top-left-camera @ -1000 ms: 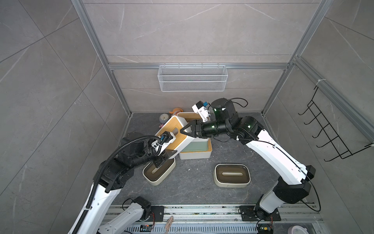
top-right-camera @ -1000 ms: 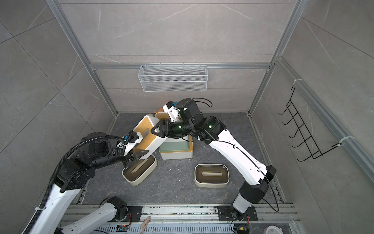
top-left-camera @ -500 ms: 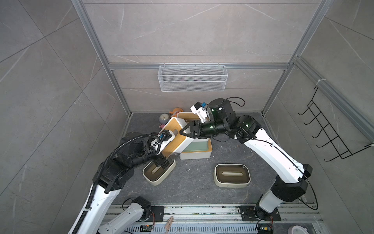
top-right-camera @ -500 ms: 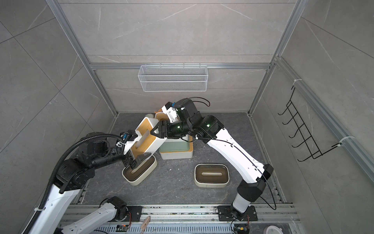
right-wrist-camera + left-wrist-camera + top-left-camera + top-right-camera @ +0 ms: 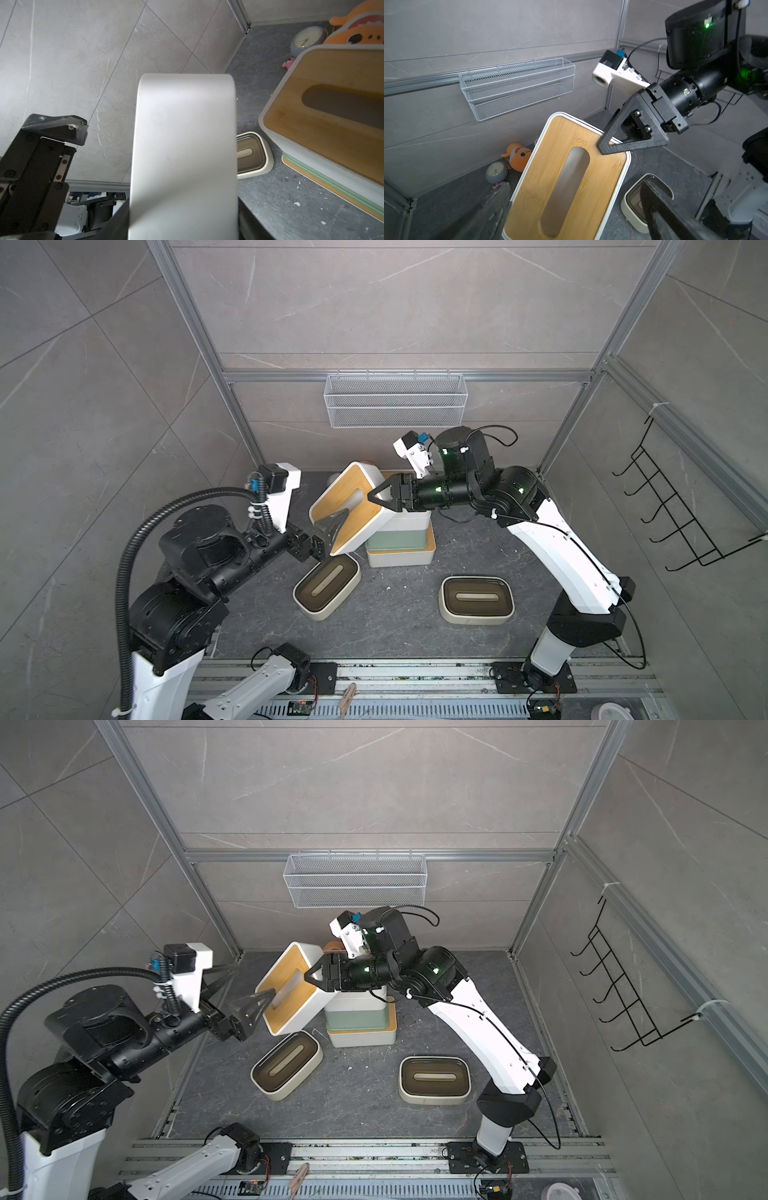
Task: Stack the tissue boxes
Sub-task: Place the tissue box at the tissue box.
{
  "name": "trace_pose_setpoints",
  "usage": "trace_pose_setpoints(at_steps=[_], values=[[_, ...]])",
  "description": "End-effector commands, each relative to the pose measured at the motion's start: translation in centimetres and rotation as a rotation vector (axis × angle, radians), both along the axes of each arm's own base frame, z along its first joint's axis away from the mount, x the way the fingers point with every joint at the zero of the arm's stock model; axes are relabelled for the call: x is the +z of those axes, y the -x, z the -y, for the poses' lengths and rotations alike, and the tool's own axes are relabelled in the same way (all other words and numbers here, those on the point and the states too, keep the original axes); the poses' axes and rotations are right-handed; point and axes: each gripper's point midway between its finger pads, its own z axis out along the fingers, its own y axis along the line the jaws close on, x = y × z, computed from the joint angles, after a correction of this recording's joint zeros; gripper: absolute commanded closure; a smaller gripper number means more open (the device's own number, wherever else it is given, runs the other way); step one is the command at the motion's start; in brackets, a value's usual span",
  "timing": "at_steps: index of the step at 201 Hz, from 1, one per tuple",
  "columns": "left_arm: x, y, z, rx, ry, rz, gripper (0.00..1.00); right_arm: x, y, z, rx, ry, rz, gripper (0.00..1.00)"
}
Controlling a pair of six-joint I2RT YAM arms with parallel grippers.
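My right tool [image 5: 376, 501] clamps the upper short end of 1 white bamboo-lidded box [image 5: 347, 510]. It hangs clear of the worktop [image 5: 395, 626], steeply tilted, with its slotted lid facing up and toward my left. Just beside it stands a stack of 4. The bottom box [image 5: 401, 559] is white and wider, with a bamboo lid, the mint green box [image 5: 397, 540] sits on that, and the top 2 boxes are white, with a slotted bamboo lid on top. 2 rounded cream boxes with dark-brown slotted lids lie flat and well apart: the left cream box [image 5: 326, 591], angled, near the tilted box's lower end, and the right cream box [image 5: 477, 599].
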Motion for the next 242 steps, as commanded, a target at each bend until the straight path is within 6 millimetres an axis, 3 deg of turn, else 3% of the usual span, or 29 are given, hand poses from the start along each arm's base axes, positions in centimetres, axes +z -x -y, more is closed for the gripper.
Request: trace_pose_setpoints(at_steps=[1,31,83,132,197,242], values=[[1.7,-0.6,-0.7,0.065,0.124,-0.03,0.0,3.1,-0.8,0.2,-0.011,-0.045,0.101,0.8],[2.1,-1.3,-0.7,0.087,0.141,-0.033,0.0,5.6,-2.6,1.9,-0.068,-0.093,0.133,0.81],[0.5,-4.1,-0.8,0.174,0.104,-0.077,0.0,7.6,-5.8,5.9,-0.173,-0.168,0.136,0.82],[-0.9,-5.7,-0.7,0.219,0.084,-0.112,0.0,6.6,-7.6,9.4,-0.247,-0.257,0.089,0.81],[-3.2,-7.7,-0.3,0.264,0.082,-0.203,0.0,6.7,-8.0,11.5,-0.241,-0.434,0.005,0.81],[-5.0,-8.5,1.2,0.208,0.119,-0.283,0.0,4.9,-9.3,13.1,-0.25,-0.541,-0.082,0.8]])
